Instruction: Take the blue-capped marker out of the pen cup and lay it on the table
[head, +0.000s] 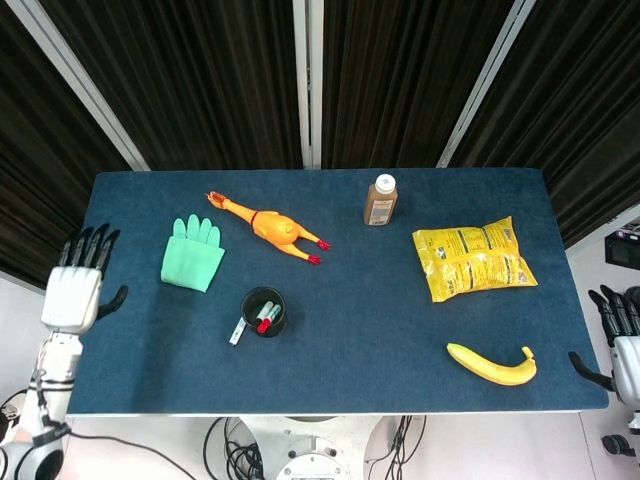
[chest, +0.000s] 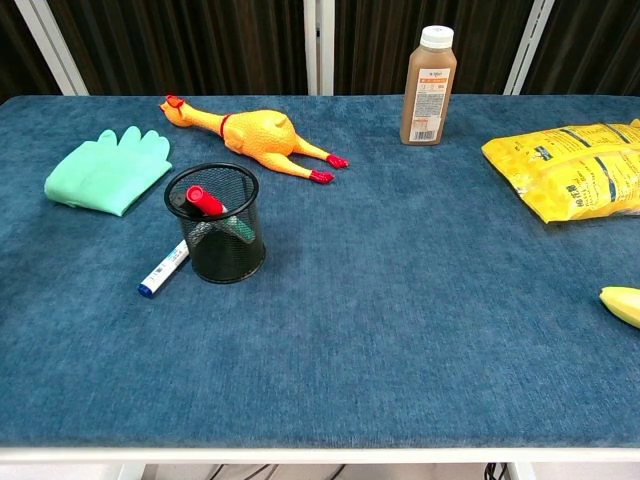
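The blue-capped marker lies flat on the table against the left side of the black mesh pen cup, seen small in the head view as the marker beside the cup. A red-capped and a green-capped marker stay in the cup. My left hand hangs off the table's left edge, fingers spread, holding nothing. My right hand is off the right edge, fingers apart and empty. Neither hand shows in the chest view.
A green rubber glove and a rubber chicken lie behind the cup. A brown bottle stands at the back. A yellow snack bag and a banana lie on the right.
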